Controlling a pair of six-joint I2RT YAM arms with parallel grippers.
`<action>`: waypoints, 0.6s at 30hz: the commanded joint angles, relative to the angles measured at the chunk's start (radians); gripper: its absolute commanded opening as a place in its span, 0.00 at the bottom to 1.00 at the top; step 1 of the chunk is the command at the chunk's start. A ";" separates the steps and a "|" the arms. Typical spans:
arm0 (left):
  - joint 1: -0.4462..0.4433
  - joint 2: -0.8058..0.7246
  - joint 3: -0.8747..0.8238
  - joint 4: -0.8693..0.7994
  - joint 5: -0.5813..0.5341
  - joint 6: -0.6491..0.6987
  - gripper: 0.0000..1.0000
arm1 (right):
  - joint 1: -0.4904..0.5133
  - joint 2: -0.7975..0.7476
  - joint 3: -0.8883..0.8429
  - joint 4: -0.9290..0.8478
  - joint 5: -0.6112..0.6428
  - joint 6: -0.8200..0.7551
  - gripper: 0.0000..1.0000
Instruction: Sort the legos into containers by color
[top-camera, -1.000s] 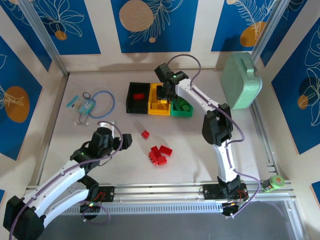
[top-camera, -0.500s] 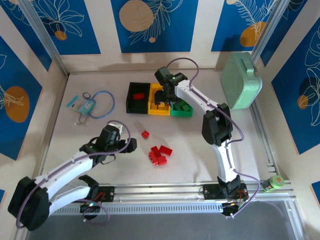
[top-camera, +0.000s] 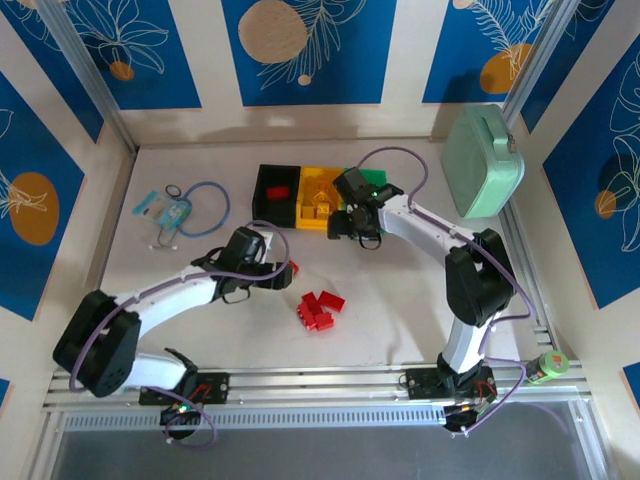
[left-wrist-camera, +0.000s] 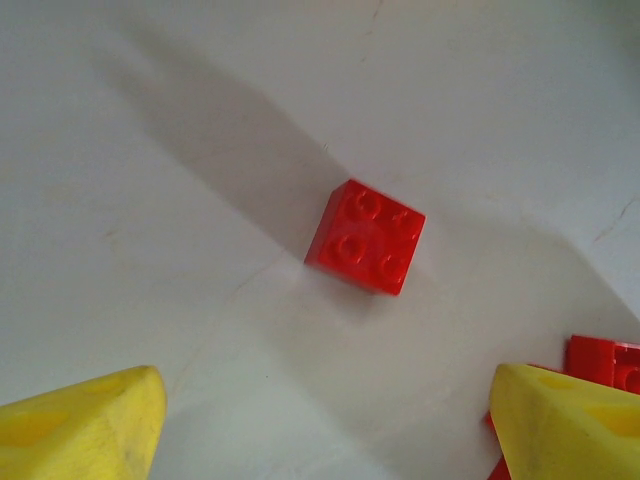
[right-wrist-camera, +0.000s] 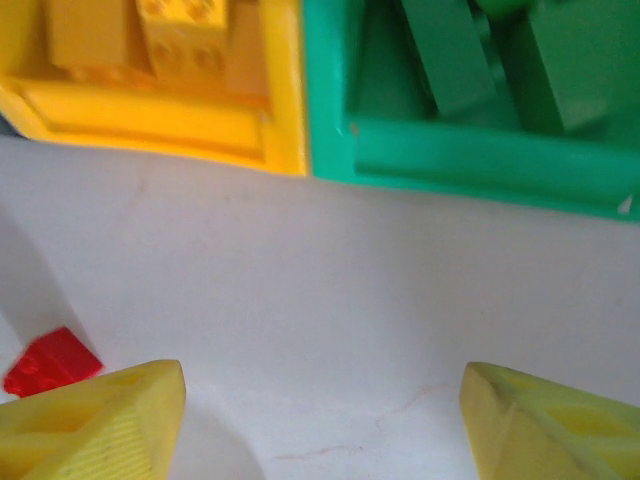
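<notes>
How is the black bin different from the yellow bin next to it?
The black plastic bin holds one red studded brick; the yellow plastic bin holds several yellow bricks. The black bin ends the row on the left; the yellow bin sits beside a green bin. Both are open-topped rectangles, alike in size.

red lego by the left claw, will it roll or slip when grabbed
Probably stiff: the red lego looks like hard moulded plastic. Unlikely to roll, as it sits flat, studs up. Its glossy sides might slip unless the open left claw closes on flat faces.
</notes>
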 joint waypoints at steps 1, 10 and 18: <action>-0.032 0.065 0.064 -0.013 -0.026 0.055 0.82 | -0.014 -0.072 -0.084 0.050 -0.016 0.045 0.73; -0.068 0.232 0.174 -0.018 -0.080 0.064 0.67 | -0.037 -0.174 -0.266 0.095 -0.034 0.076 0.72; -0.069 0.314 0.224 -0.030 -0.088 0.073 0.59 | -0.048 -0.203 -0.325 0.115 -0.046 0.091 0.72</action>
